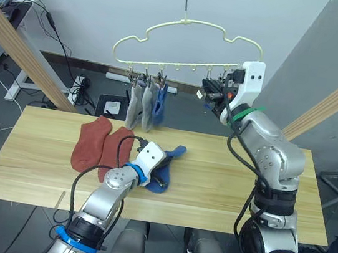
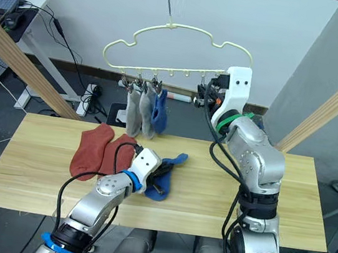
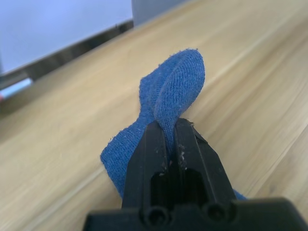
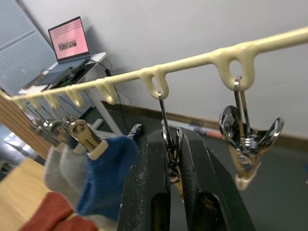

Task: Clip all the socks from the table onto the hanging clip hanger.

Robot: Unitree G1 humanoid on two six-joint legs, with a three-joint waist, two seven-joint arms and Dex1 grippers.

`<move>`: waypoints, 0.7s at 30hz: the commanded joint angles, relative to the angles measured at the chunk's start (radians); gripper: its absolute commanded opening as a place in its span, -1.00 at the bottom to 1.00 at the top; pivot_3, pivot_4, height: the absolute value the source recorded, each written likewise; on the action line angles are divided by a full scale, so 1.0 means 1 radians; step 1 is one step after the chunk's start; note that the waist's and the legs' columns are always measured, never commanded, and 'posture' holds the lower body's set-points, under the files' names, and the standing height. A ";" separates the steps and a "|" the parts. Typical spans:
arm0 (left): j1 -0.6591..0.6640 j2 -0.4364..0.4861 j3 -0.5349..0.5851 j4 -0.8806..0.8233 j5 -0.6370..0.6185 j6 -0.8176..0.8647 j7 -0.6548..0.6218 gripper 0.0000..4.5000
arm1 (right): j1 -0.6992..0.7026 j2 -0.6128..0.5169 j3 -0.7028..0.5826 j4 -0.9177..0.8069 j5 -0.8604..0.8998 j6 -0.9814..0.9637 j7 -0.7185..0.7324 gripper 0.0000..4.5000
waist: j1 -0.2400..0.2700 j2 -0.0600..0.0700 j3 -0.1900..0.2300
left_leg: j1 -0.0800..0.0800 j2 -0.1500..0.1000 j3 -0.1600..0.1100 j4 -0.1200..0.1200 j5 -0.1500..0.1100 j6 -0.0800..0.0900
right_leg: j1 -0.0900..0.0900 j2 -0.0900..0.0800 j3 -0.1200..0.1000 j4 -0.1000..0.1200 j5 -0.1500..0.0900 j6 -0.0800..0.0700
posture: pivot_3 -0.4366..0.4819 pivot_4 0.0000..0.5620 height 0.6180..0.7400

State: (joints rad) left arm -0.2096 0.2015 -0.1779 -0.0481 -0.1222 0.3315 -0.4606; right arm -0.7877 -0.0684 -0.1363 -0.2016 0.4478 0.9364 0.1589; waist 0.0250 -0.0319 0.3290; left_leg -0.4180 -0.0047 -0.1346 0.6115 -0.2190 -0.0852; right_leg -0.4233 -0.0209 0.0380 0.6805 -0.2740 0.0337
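My left gripper is clamped on a blue sock, my two black fingers pressed together with a fold of the knit pinched between their tips. From the pinch the sock's rounded end stands up toward twelve o'clock, while the rest of the fabric spreads down toward eight o'clock and lies on the table. The pale planks run slantwise from seven o'clock up to one o'clock, and past the table's far edge, around ten to eleven o'clock, I see a dark strip under a light wall.
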 commanded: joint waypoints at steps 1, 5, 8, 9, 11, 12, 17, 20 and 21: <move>-0.030 -0.054 0.052 -0.127 -0.089 -0.036 0.007 -0.99 | -0.046 0.031 -0.159 0.012 0.106 0.166 -0.094 -1.00 | 0.000 0.000 0.000 | 0.000 0.000 0.000 0.000 0.000 0.000 | 0.000 0.000 0.000 0.000 0.000 0.000 | 0.26 0.19 1.00; -0.059 -0.078 0.081 -0.184 -0.107 -0.041 0.032 -0.99 | -0.141 0.076 -0.316 0.052 0.210 0.309 -0.191 -1.00 | -0.001 0.000 0.000 | 0.000 -0.001 0.000 0.000 0.000 0.001 | 0.001 0.000 0.000 0.000 0.000 0.000 | 0.26 0.19 1.00; -0.063 -0.084 0.083 -0.198 -0.108 -0.051 0.043 -0.99 | -0.186 0.097 -0.384 0.079 0.251 0.367 -0.251 -1.00 | -0.001 0.000 0.000 | 0.000 -0.001 0.001 0.000 0.000 0.001 | 0.001 0.000 0.000 0.000 0.000 0.000 | 0.26 0.18 1.00; -0.065 -0.083 0.081 -0.196 -0.101 -0.055 0.048 -0.99 | -0.198 0.110 -0.411 0.088 0.261 0.384 -0.278 -1.00 | -0.001 0.000 0.000 | 0.000 -0.002 0.001 0.000 0.000 0.001 | 0.001 0.000 0.000 0.000 0.000 0.000 | 0.26 0.18 1.00; -0.068 -0.083 0.076 -0.188 -0.095 -0.053 0.054 -0.99 | -0.214 0.126 -0.448 0.101 0.281 0.419 -0.316 -1.00 | -0.001 0.000 0.000 | 0.000 -0.002 0.001 0.000 0.000 0.001 | 0.001 0.001 0.000 0.000 0.000 0.000 | 0.26 0.18 1.00; -0.077 -0.086 0.076 -0.183 -0.093 -0.057 0.058 -0.99 | -0.217 0.135 -0.462 0.107 0.291 0.438 -0.328 -1.00 | 0.000 0.000 0.000 | 0.000 -0.002 0.001 0.000 0.000 0.002 | 0.001 0.001 0.000 0.000 0.000 0.000 | 0.26 0.19 1.00; -0.122 -0.097 0.084 -0.175 -0.101 -0.076 0.066 -0.99 | -0.216 0.144 -0.478 0.112 0.315 0.495 -0.352 -1.00 | 0.001 0.000 0.000 | -0.001 -0.003 0.001 0.000 0.001 0.004 | 0.001 0.001 0.000 0.000 0.000 0.000 | 0.26 0.19 1.00; -0.142 -0.101 0.089 -0.174 -0.104 -0.076 0.073 -0.99 | -0.217 0.145 -0.480 0.111 0.320 0.498 -0.359 -1.00 | 0.000 0.000 0.000 | 0.000 -0.003 0.001 0.000 0.002 0.004 | 0.001 0.001 0.000 0.001 0.000 0.000 | 0.27 0.20 1.00; -0.145 -0.101 0.087 -0.176 -0.107 -0.076 0.072 -0.99 | -0.215 0.146 -0.479 0.111 0.319 0.497 -0.360 -1.00 | 0.000 0.000 0.000 | 0.000 -0.003 0.001 0.000 0.002 0.004 | 0.001 0.001 0.000 0.001 0.000 0.000 | 0.27 0.20 1.00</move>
State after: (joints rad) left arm -0.3485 0.1091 -0.0930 -0.1968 -0.2202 0.2763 -0.3914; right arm -1.0183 0.0847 -0.5953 -0.0968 0.7759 1.4189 -0.1616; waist 0.0247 -0.0319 0.3290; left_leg -0.4183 -0.0076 -0.1336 0.6118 -0.2174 -0.0810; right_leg -0.4224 -0.0199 0.0377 0.6810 -0.2740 0.0338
